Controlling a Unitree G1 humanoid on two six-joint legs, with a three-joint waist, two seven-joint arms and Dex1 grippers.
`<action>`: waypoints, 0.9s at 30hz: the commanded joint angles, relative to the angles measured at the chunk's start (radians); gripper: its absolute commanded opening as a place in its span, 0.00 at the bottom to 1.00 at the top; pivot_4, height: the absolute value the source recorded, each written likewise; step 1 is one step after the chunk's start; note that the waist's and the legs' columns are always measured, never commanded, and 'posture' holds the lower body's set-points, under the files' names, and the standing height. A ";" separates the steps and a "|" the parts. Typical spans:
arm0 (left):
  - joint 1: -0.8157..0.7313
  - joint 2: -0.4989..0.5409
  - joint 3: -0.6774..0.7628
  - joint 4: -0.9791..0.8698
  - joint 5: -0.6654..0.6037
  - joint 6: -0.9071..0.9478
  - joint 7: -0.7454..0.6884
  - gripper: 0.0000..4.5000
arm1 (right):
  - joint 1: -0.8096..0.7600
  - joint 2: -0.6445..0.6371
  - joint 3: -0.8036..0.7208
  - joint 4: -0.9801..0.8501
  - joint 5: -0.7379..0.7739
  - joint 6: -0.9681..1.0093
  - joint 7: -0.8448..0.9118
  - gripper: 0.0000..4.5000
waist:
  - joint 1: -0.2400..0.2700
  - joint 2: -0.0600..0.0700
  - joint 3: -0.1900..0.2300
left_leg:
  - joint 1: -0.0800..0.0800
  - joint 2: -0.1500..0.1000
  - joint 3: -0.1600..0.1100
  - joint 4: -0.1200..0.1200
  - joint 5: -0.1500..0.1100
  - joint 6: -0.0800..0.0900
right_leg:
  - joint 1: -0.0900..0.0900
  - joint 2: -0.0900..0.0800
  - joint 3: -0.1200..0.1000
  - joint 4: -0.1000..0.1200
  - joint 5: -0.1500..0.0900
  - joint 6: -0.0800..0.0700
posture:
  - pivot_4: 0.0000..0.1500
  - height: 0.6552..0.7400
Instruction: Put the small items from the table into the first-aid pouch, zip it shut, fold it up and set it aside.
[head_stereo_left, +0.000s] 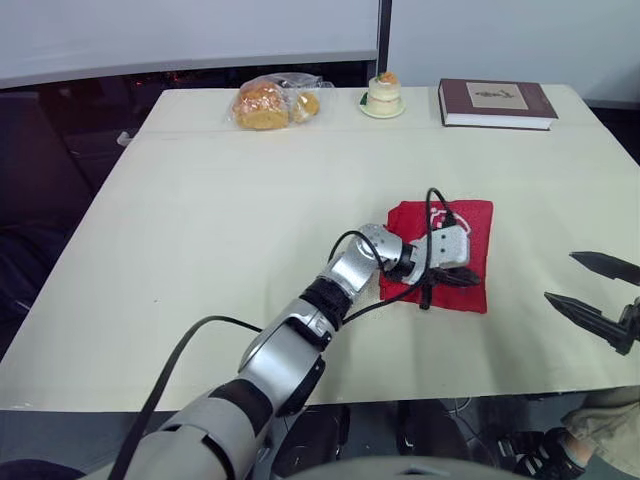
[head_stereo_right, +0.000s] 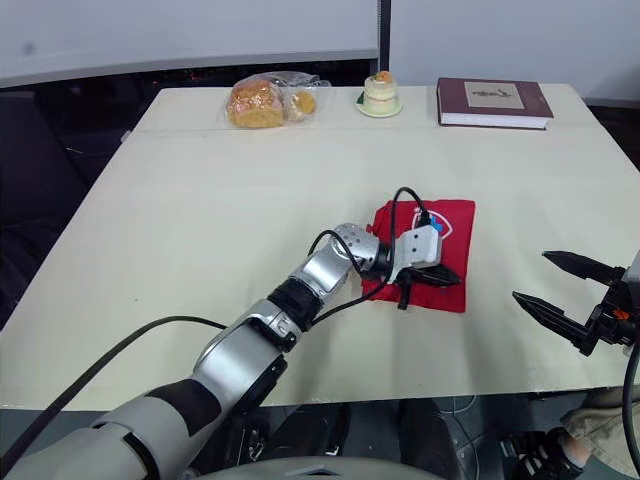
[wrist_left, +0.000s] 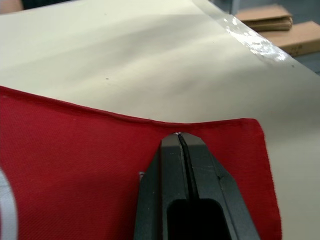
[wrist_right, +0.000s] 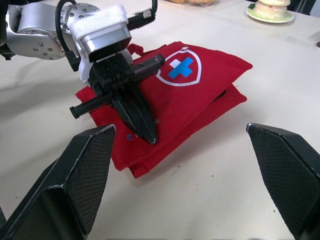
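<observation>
Light is soft and even, coming from above. The surface (head_stereo_left: 250, 230) reads bright cream, and we log no hard shadows on it. In the left wrist view, a white glare patch sits along its far edge. The cartons (wrist_left: 270, 20) beyond are out of focus. Close to the lens, the left gripper (wrist_left: 180, 136) looks soft, its fingers (wrist_left: 170, 175) dull black. The red pouch (wrist_right: 200, 95) throws a thin, blurred shadow at its near edge. Beside the surface, the room drops to near black.

The left hand (wrist_right: 149, 135) hides part of the folded red pouch (wrist_right: 210, 100); lettering on the book (head_stereo_left: 495, 100) is too small to read.
</observation>
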 joint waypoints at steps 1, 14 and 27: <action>0.025 -0.006 -0.026 0.043 0.024 0.044 -0.044 0.01 | 0.005 0.004 -0.035 -0.030 0.010 -0.020 -0.004 1.00 | 0.001 0.000 0.000 | 0.000 0.000 0.000 0.000 0.000 0.000 | 0.000 0.000 0.000 0.000 0.000 0.000 | 1.00 0.87; -0.064 -0.032 0.230 -0.165 -0.308 0.313 -0.211 0.01 | 0.009 0.012 -0.031 -0.029 0.003 -0.031 -0.016 1.00 | -0.004 0.000 0.000 | -0.001 0.000 0.000 0.000 0.002 -0.003 | -0.001 0.001 0.000 0.000 0.000 0.000 | 1.00 0.87; -0.330 -0.063 0.274 0.374 -0.091 0.013 0.100 0.01 | 0.015 0.015 -0.033 -0.040 0.006 -0.033 -0.023 1.00 | -0.003 -0.001 0.001 | -0.002 0.000 0.000 0.000 0.002 -0.003 | -0.001 0.001 -0.001 0.000 0.000 0.001 | 1.00 0.87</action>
